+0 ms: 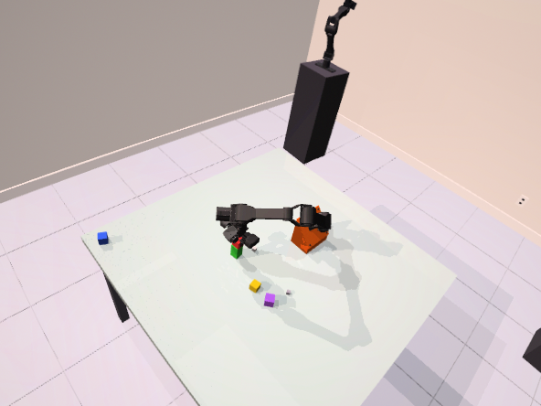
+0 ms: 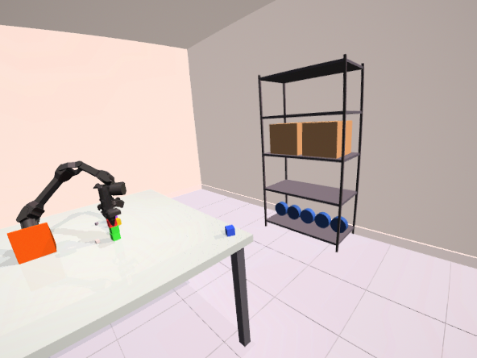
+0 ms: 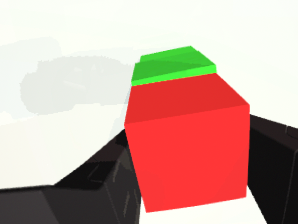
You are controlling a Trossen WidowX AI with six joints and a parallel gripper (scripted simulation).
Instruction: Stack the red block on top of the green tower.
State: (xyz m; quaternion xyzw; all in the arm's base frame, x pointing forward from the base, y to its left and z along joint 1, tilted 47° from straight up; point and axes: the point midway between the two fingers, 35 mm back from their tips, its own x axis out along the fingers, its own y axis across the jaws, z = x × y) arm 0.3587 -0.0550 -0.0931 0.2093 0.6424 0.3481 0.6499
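One red block (image 3: 187, 150) clamped in gripper (image 3: 190, 165) | hides most of green tower (image 3: 172, 66)

Between your black gripper (image 3: 187, 165) jaws you see a plain bright red cube block (image 3: 189, 146). Just beyond it sits the vivid green block tower (image 3: 172, 67), unpatterned. Off to the jaws' side lie a yellow cube (image 1: 255, 285), a purple cube (image 1: 270, 299) and, farther away, a blue cube (image 1: 102, 238). The table top (image 1: 297, 347) is pale greenish white; the arm's base (image 1: 310, 238) is orange.
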